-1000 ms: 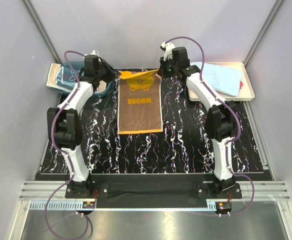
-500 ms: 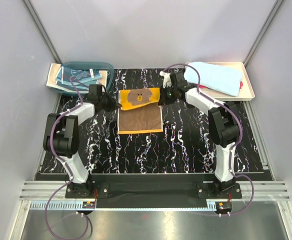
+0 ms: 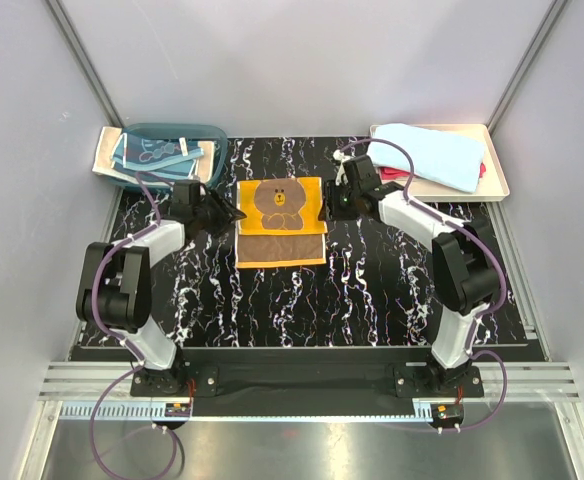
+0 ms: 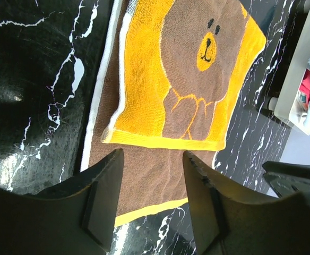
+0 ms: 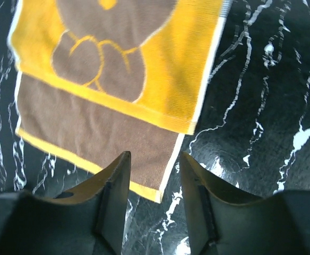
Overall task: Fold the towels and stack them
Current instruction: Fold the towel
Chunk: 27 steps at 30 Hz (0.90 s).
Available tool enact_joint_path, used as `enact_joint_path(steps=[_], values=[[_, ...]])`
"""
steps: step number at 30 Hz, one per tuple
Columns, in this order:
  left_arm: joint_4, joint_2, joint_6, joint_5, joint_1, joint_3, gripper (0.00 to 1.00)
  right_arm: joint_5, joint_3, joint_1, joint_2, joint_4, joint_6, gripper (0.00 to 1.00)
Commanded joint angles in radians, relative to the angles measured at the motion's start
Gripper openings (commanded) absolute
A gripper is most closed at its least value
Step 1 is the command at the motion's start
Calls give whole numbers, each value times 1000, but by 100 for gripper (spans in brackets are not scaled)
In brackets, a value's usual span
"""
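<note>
Black marbled mat (image 3: 372,290) under everything, and right at its far middle sits the bear towel (image 3: 281,222). Its far half is laid over toward the arms, bear face up, and the flap's yellow edge stops short of the near hem, so a brown strip shows below it. As it lies, the cloth is about square, and the fold edge crosses left to right.

Left gripper (image 3: 222,213) sits just beside the towel's left edge, level with the flap. In its wrist view, the left gripper (image 4: 152,159) has its jaws apart with nothing between them, and the bear towel (image 4: 187,90) lies beyond the fingertips. Right gripper (image 3: 332,203) mirrors it at the right edge. In its own view, the right gripper (image 5: 152,159) is also parted and empty, with the bear towel (image 5: 118,79) ahead and to one side.

So the cloth lies squarely between the two, each arm about equally near its own edge. My read is that the next fold calls for both at once, each taking a corner on its own side.

Further out, a teal basin (image 3: 212,132) at far left holds more towels. A cream tray (image 3: 497,180) at far right carries a light blue towel (image 3: 427,152), with a sliver of red towel (image 3: 484,170) beneath it.
</note>
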Motion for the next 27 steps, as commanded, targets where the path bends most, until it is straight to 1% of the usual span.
enact_joint_path(steps=[1, 6, 11, 19, 27], values=[[11, 1, 30, -16, -10, 13, 51, 79, 10, 0, 37, 27, 129, 44], [-63, 24, 59, -80, -30, 53, 51, 114, 33, -1, 104, 28, 179, 44], [-57, 53, 67, -94, -41, 51, 50, 137, 44, 0, 149, 25, 210, 44], [-54, 87, 77, -109, -47, 71, 49, 164, 18, 0, 160, 63, 244, 45], [-86, 106, 90, -145, -47, 106, 48, 173, 24, -3, 167, 60, 248, 46]])
